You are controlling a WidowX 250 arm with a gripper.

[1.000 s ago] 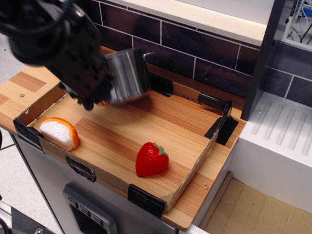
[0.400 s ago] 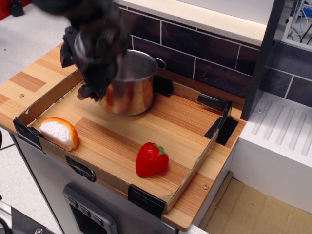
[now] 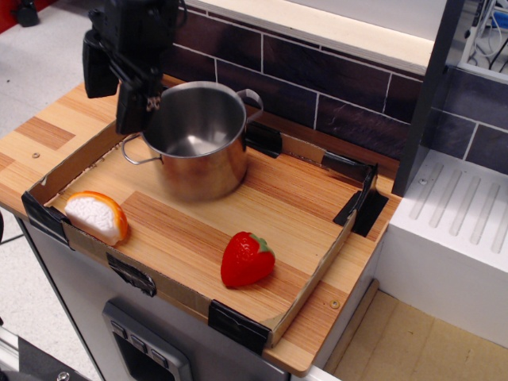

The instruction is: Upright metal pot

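Metal pot [image 3: 194, 143] stands upright on the wooden board [image 3: 270, 214], mouth up, base flat, in the back-left part of the cardboard-edged tray [image 3: 313, 274]. Interior is visible down to the bottom and looks empty. One wire loop handle points back-right toward the tiled wall [image 3: 317, 75], the other front-left toward the tray's left cardboard edge. No tilt that I can see; it appears to bear its own weight.

Gripper [image 3: 136, 99] hangs just beside the pot's left rim, above and slightly outside it. Its dark fingers [image 3: 131, 103] point down next to the rim. They do not seem to enclose the wall or a handle, yet from this single view I cannot tell whether a fingertip touches the steel, nor whether the jaws are spread or closed; the black body merges with the fingers.

Judgement: the goal orientation is met, since the opening faces up and the pot rests squarely. The gripper's position at the rim fits a grasp taken on the wall near the lip, which would give leverage to swing a lying pot onto its base. What remains, as I read it, is a clear retreat upward without snagging the front-left handle.

Toy strawberry [image 3: 246, 259] lies well apart, toward the front of the tray. The orange-and-white slice [image 3: 97, 216] sits at the front-left corner. Neither is near the pot, so neither constrains a withdrawal
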